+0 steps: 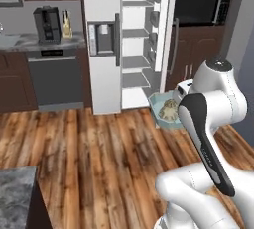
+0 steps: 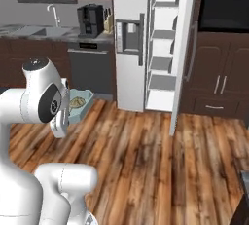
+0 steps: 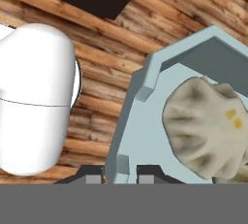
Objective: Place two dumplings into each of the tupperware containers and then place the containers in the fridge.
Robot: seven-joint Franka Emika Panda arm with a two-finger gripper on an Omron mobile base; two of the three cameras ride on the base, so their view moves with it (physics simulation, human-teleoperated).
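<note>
My gripper (image 3: 120,174) is shut on the rim of the pale blue tupperware container (image 3: 145,80), whose wall stands between the two fingertips. A wrinkled beige dumpling (image 3: 203,131) lies inside it. From the left base view the container (image 1: 166,113) hangs above the wood floor just in front of the arm, with dumplings (image 1: 169,108) in it. From the right base view the same container (image 2: 83,103) shows beside the arm's wrist. The fridge (image 1: 105,39) stands straight ahead. Its right door (image 2: 182,48) is swung open, baring white shelves (image 1: 135,62).
Dark wood cabinets with a built-in oven (image 1: 201,7) flank the fridge on the right. To the left are a dishwasher (image 1: 54,79) and a coffee machine (image 1: 47,25) on the counter. A granite counter corner (image 1: 17,198) juts in at the lower left.
</note>
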